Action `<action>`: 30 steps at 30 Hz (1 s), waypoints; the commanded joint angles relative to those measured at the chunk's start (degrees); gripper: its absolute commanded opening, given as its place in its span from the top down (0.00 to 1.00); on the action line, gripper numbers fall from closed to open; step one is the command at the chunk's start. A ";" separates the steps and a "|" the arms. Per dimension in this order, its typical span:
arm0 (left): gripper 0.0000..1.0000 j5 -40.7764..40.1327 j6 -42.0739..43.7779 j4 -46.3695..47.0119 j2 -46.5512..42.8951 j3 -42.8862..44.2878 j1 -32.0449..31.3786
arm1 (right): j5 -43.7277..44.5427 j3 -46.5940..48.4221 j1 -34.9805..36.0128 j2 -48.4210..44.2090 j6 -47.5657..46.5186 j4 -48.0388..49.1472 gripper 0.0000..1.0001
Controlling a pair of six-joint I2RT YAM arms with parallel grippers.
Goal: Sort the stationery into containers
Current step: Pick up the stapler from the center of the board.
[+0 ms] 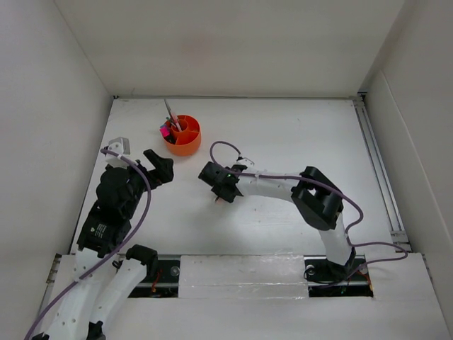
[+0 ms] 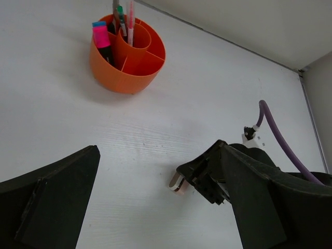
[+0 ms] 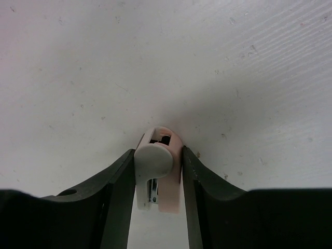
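Between the fingers of the right gripper point(image 3: 158, 154), a small pink-and-white item point(image 3: 154, 165) is pinched, close to the white table point(image 3: 78, 78). Just to its left, the left gripper point(image 2: 158, 150) hangs with fingers spread wide, holding nothing. Farther ahead of that gripper stands the orange tub point(image 2: 127, 72), with pens point(image 2: 129, 23) upright in its central cup and pink- and blue-capped markers point(image 2: 102, 39) in an outer compartment.

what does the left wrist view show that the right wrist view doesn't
Only left wrist: the orange tub holding pens and markers, plus the right gripper seen from outside. Only right wrist: a close look at the white-and-pink item clamped between its fingers. Both: the white table and that held item.
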 commanded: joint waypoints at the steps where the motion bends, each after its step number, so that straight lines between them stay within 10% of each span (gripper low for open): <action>1: 0.00 5.03 2.41 4.28 -1.00 0.12 -0.44 | 3.58 -2.53 0.25 -5.99 -5.61 0.31 1.00; 14: 0.00 38.06 -0.37 16.74 1.37 -5.67 -0.44 | 5.18 -10.54 -2.46 -32.28 -29.71 14.54 1.00; 30: 0.00 38.70 -9.80 33.65 4.17 -14.29 -0.44 | -7.99 -4.74 -2.47 -34.93 -37.97 23.24 1.00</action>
